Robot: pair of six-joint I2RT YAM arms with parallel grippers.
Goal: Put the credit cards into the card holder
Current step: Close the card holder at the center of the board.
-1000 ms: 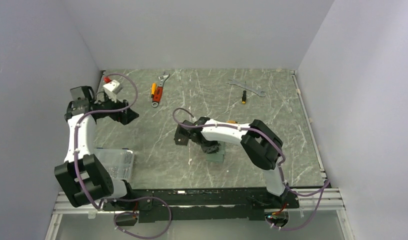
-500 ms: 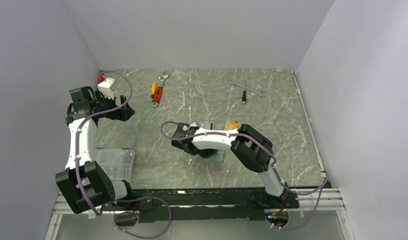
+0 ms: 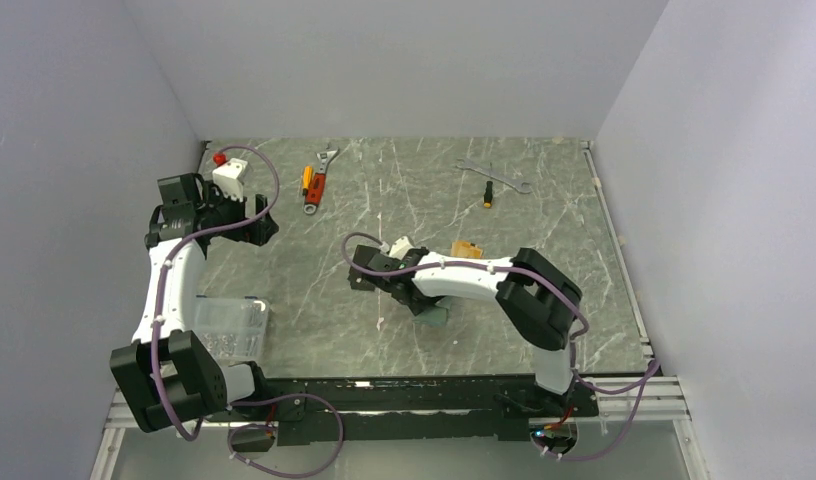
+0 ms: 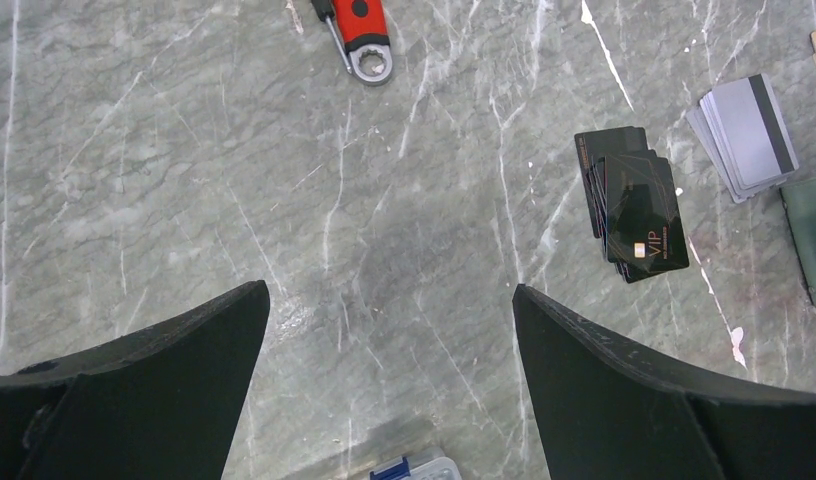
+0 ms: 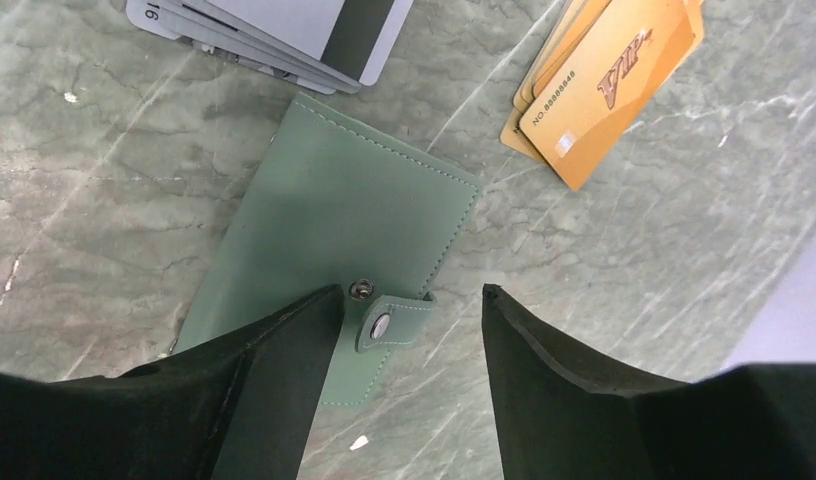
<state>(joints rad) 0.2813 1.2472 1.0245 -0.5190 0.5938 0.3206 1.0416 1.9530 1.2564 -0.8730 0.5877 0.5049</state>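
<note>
- Two tools are mine. The right tool (image 5: 412,292) has its jaws parted and grips nothing, with one finger on either side of the snap tab (image 5: 392,325). The left tool (image 4: 389,288) hangs spread wide and empty over the bare worktop (image 4: 184,150).
- One card holder (image 5: 334,210), green, lies folded flat on the worktop right under my right tool. The tab looks to be off its stud, but I cannot be sure.
- I judge the step in hand to be opening the holder. I see no card in it yet.
- The next move calls for pinching the tab or the flap's edge and folding it back, without dragging the soft holder into the cards.
- Three fanned piles of cards lie out. The silver cards (image 5: 284,25) and the orange cards (image 5: 609,85) are just beside the holder's far corners, and the black cards (image 4: 634,205) are near the silver ones. Each pile holds several cards, but I cannot count them exactly.
- Farther off lie two wrenches, a red-handled wrench (image 3: 319,182) and a steel wrench (image 3: 494,175), and two screwdrivers (image 3: 488,195).
</note>
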